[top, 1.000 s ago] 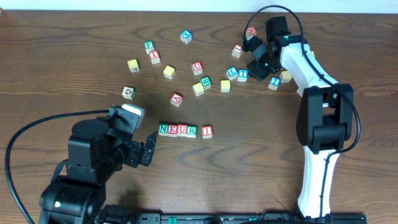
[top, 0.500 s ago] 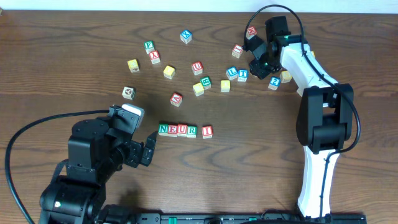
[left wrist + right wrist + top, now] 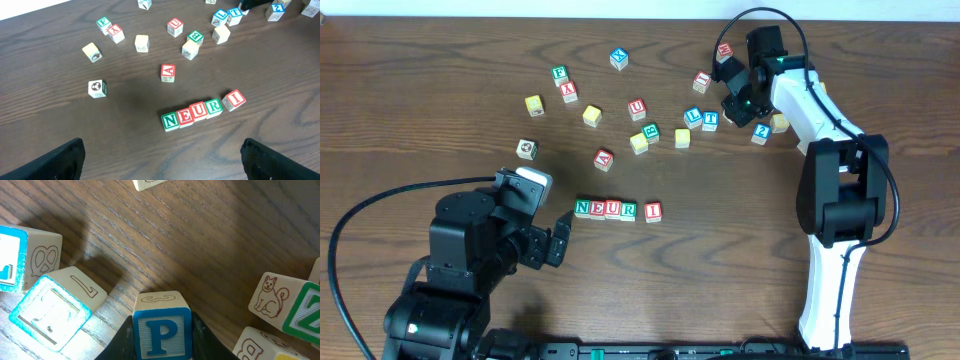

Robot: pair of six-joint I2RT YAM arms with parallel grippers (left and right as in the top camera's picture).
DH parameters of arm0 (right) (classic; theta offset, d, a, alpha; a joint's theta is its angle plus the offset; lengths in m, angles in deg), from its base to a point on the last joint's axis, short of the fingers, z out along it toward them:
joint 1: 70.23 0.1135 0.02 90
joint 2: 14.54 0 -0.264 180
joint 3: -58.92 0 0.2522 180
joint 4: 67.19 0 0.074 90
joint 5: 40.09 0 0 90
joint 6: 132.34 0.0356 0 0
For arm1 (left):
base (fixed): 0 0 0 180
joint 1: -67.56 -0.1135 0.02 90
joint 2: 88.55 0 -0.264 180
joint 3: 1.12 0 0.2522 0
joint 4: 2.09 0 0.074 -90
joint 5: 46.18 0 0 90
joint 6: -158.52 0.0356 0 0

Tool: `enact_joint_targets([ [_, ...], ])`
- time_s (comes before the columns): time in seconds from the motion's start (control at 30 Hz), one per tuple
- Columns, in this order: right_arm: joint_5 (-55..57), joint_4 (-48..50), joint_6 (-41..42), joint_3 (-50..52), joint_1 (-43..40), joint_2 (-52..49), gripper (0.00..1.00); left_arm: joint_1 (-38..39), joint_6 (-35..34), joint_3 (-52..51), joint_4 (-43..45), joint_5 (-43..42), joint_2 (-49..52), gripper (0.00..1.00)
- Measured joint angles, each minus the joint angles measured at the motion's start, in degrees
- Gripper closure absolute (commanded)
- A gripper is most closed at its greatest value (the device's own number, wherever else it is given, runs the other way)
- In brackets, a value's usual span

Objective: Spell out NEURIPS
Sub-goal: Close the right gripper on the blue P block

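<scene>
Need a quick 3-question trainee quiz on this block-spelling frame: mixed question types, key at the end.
1. True or false: the row of cubes already spells NEURIPS.
2. Which letter shows on the blue-lettered cube between the fingers of the right gripper? A) S B) P C) A
3. Fill in: the left gripper stands ____, with nothing between its fingers.
Key: 1 false, it reads NEURI; 2 B; 3 open.
</scene>
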Motion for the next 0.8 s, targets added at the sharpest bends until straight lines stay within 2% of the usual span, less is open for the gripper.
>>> enact_joint_targets([
  [0.63, 0.57, -1.64, 3.74, -0.44, 0.0, 0.0, 0.96, 0.0, 0.0, 0.0, 0.0, 0.0, 0.0, 0.02],
  [0.8, 1.18, -4.76, 6.97, -1.2, 0.0, 0.96, 0.92, 0.0, 0.0, 0.0, 0.02, 0.0, 0.0, 0.02],
])
